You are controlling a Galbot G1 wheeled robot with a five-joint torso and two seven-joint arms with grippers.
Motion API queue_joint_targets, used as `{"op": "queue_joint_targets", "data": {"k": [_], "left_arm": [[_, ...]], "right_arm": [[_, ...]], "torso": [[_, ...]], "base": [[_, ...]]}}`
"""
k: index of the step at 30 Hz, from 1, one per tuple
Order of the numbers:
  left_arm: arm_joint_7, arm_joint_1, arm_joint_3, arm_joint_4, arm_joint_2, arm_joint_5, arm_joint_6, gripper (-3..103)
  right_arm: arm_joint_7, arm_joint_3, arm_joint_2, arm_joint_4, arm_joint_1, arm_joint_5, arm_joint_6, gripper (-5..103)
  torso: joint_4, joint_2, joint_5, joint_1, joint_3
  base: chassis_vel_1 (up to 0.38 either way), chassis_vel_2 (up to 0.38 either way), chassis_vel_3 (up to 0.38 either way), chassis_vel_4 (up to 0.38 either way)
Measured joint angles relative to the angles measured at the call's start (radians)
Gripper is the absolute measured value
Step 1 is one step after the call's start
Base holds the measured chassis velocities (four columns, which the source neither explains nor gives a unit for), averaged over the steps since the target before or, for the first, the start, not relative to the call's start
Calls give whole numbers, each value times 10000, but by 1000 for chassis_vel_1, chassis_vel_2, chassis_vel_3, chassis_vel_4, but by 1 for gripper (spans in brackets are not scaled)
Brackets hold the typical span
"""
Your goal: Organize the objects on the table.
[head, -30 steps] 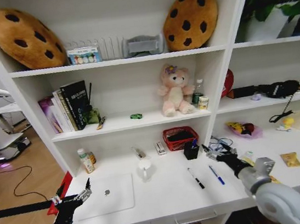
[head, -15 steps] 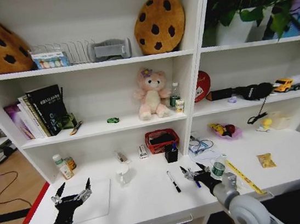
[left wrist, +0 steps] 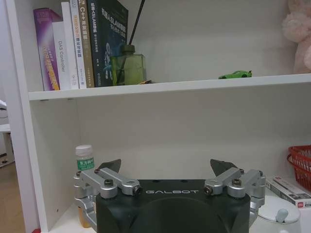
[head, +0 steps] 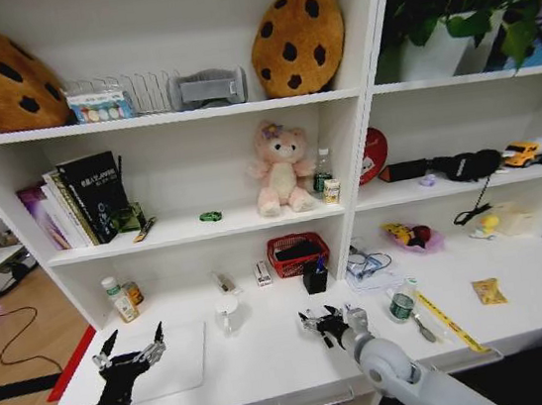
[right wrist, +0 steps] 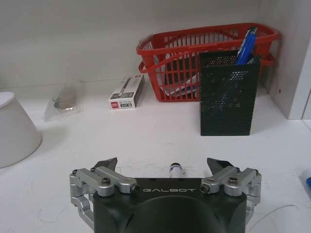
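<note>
The right pincer hangs low over the middle of the white counter, its fingers spread wide on either side of a marker pen whose tip shows just between them in the right wrist view. Just past it stand a black mesh pen holder with a blue pen inside, a red basket and a small white box. A white cup sits to that pincer's left.

At the counter's left end, the left pincer is held above the edge of the silver laptop, fingers spread and holding nothing. A small bottle stands in the back corner beyond it.

The green toy car rests on the shelf above, between the books and a pink plush bear. The orange snack packet lies far to the right on the counter, near a yellow tape measure.
</note>
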Motion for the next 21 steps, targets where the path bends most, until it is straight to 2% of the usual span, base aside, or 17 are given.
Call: {"op": "queue_joint_targets", "data": {"k": [1, 3, 4, 6, 7, 9, 10, 12, 15, 16, 18, 19, 21], "left_arm": [[0, 0, 0, 0, 0, 0, 0, 100], [0, 1, 0, 0, 0, 0, 0, 100], [0, 0, 0, 0, 0, 0, 0, 100], [0, 0, 0, 0, 0, 0, 0, 100], [1, 0, 0, 0, -1, 0, 0, 100], [0, 0, 0, 0, 0, 0, 0, 100], [1, 0, 0, 0, 0, 0, 0, 100], [1, 0, 0, 0, 0, 0, 0, 100], [0, 0, 0, 0, 0, 0, 0, 100], [0, 0, 0, 0, 0, 0, 0, 100], [1, 1, 0, 0, 0, 0, 0, 100], [1, 1, 0, 0, 0, 0, 0, 100], [1, 0, 0, 0, 0, 0, 0, 100]], "right_arm": [[99, -147, 46, -63, 114, 101, 1, 99], [170, -238, 80, -100, 176, 187, 1, 99], [312, -368, 115, -127, 236, 340, -15, 89], [405, -421, 121, -129, 231, 423, -26, 89], [470, -422, 117, -115, 180, 494, -38, 79], [499, -397, 112, -93, 99, 525, -43, 79], [511, -299, 105, -80, -34, 503, -39, 68], [509, -243, 105, -93, -107, 437, -27, 68], [445, -95, 129, -148, -227, 328, 3, 51], [445, -95, 129, -148, -227, 328, 3, 51], [426, -23, 133, -160, -251, 354, 2, 41], [426, -23, 133, -160, -251, 354, 2, 41], [415, 55, 109, -158, -237, 600, -23, 30]], "torso": [[2, 0, 2, 0, 0], [2, 0, 2, 0, 0], [2, 0, 1, 0, 0], [1, 0, 2, 0, 0], [1, 0, 1, 0, 0], [1, 0, 1, 0, 0], [0, 1, 0, -1, -2], [-1, 1, 1, -1, -3], [-1, 2, 0, -2, -3], [-1, 2, 0, -2, -3], [-1, 2, 1, -2, -2], [-1, 2, 1, -2, -2], [0, 2, 3, -2, -1]], "base": [[0, 0, 0, 0], [0, 0, 0, 0], [0, 0, 0, 0], [0, 0, 0, 0], [0, 0, 0, 0], [0, 0, 0, 0], [0, 0, 0, 0], [0, 0, 0, 0], [0, 0, 0, 0], [0, 0, 0, 0], [0, 0, 0, 0], [0, 0, 0, 0], [0, 0, 0, 0]]}}
